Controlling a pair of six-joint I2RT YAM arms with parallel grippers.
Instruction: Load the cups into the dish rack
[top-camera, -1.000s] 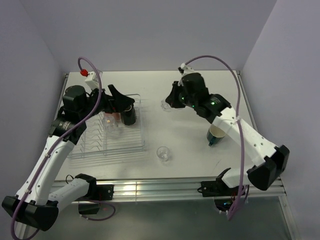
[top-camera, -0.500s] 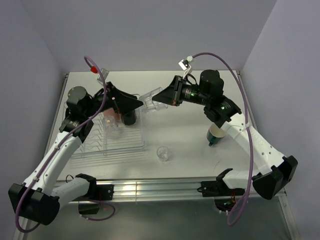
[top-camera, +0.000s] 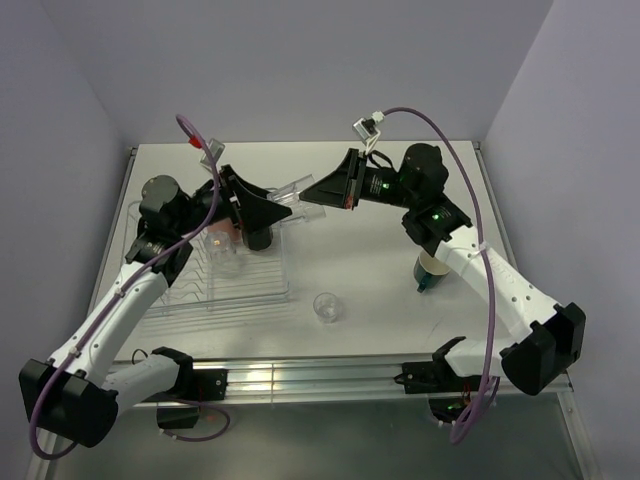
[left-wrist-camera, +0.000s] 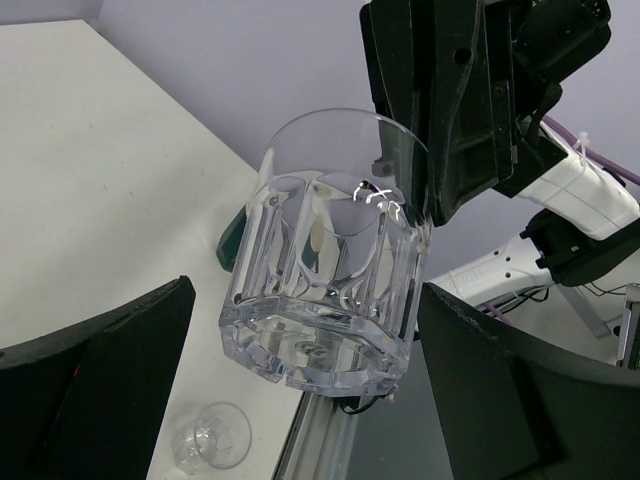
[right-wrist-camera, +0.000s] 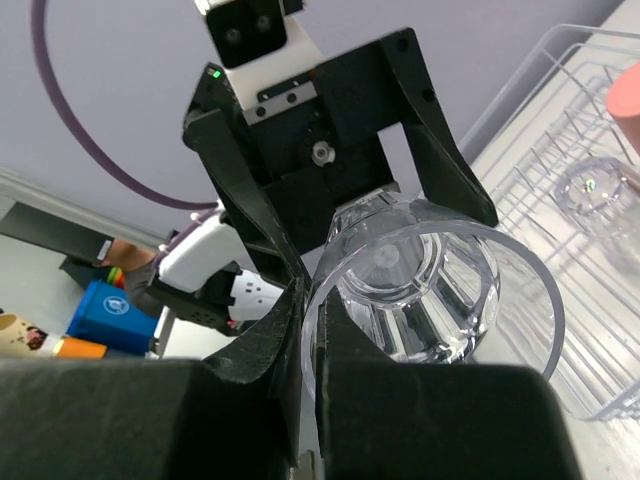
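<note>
My right gripper (top-camera: 312, 194) is shut on the rim of a clear tumbler (top-camera: 292, 192) and holds it on its side in the air, over the far right corner of the dish rack (top-camera: 176, 296). The pinch on the rim shows in the right wrist view (right-wrist-camera: 316, 330). My left gripper (top-camera: 278, 206) is open, with its fingers (left-wrist-camera: 100, 390) either side of the tumbler's base (left-wrist-camera: 325, 300) and gaps showing on both sides. In the rack stand a salmon-orange cup (top-camera: 222, 235), a black mug (top-camera: 260, 234) and a clear tumbler (top-camera: 229, 263).
Another clear tumbler (top-camera: 326, 307) stands on the table near the front, also in the left wrist view (left-wrist-camera: 210, 442). A dark green mug (top-camera: 430, 271) stands at the right, partly under the right arm. Walls close in the table at the back and sides.
My right gripper lifted the tumbler off the table and carried it left. My left gripper swung right to meet it and now brackets its base.
</note>
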